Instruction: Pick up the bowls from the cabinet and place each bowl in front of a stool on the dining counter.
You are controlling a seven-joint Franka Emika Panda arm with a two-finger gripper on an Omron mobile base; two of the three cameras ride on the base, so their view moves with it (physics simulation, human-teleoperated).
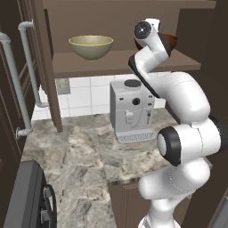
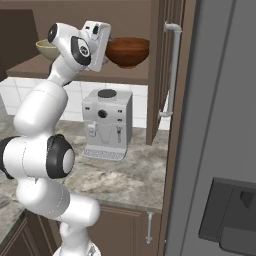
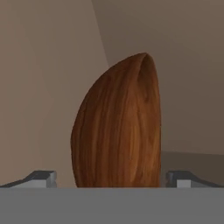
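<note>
Nothing is delivered yet: both bowls sit on the shelf of the dark brown wooden wall cabinet (image 1: pixel 120 62). Two bowls in all, one pale olive-beige round bowl (image 1: pixel 91 46) and one glossy reddish-brown round bowl (image 2: pixel 128 51). The claw (image 3: pixel 111 179), spread wide and empty, straddles the brown one, ungripped. Both placements remain

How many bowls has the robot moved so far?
None yet. Both sit on the cabinet shelf: the olive bowl and the brown bowl. The open pincer is lined up on the brown bowl, one tip at each side, not gripping. Left: lift each bowl and carry it to the dining counter.
</note>
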